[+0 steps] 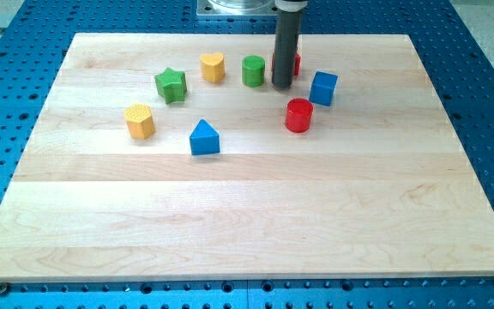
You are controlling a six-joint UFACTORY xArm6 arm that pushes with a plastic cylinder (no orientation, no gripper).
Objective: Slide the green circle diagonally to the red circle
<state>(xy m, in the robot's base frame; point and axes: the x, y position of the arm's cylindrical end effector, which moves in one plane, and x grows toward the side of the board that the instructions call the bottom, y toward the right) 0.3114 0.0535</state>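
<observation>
Looking down at a pale wooden desk [247, 223] set on a blue perforated base, we see eight small coloured blocks gathered in the upper half of the view. Our arm carries no jaws, so nothing opens, closes or holds; it ends in a straight dark rod, and my tip [282, 87] rests on the desk near the view's top centre.

The green circle [253, 70], a short upright cylinder, stands just to the view's left of my tip, very close to it, though we cannot tell whether the two touch. The red circle [298, 115], another short cylinder, stands below and to the view's right of my tip, near but apart from it. So the tip sits roughly between the two task blocks, on the side of the green circle that faces the target.

We judge the task barely begun: the green circle and the red circle are plainly separate. What is left is to bring my tip round to the green circle's upper left side, then push it diagonally down and right.

Other blocks nearby: a yellow heart [213, 67] and a green star [171, 85] to the left, a yellow hexagon [140, 121], a blue triangle [204, 138], a blue cube [322, 88] just above right of the red circle, and a red block [297, 62] mostly hidden behind the rod.
</observation>
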